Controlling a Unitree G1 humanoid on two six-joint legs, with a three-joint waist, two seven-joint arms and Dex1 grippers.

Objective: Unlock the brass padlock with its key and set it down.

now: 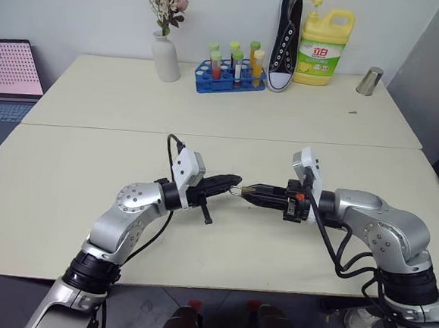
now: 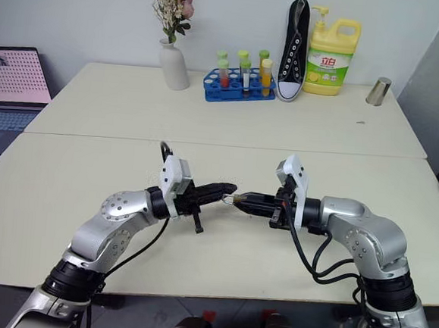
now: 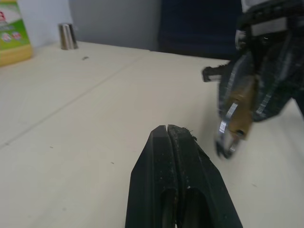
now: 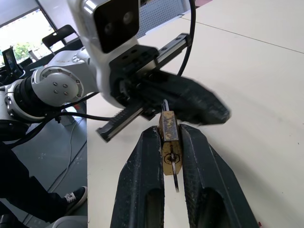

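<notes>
Brass padlock (image 4: pixel 169 142): gold-brass body, keyhole face towards the right wrist, thin silver shackle pointing at the left gripper (image 1: pixel 232 183).
Right gripper (image 4: pixel 171 137): fingers clamped on the padlock body, held above the worktop (image 1: pixel 209 102) near its front edge.
Key (image 4: pixel 175 176): slim, silvery, apparently seated in the keyhole.
Left gripper: fingers pressed together, empty, tips just beside the shackle.
Step in hand: judged, pulling the shackle free; grip it squarely, keep the body steady.

At frame centre you see the left gripper (image 1: pixel 231 184), black fingers closed, meeting the right gripper (image 1: pixel 249 191), which clamps the small gold-brass padlock (image 1: pixel 239 189) above the cream table (image 1: pixel 90 161).
</notes>
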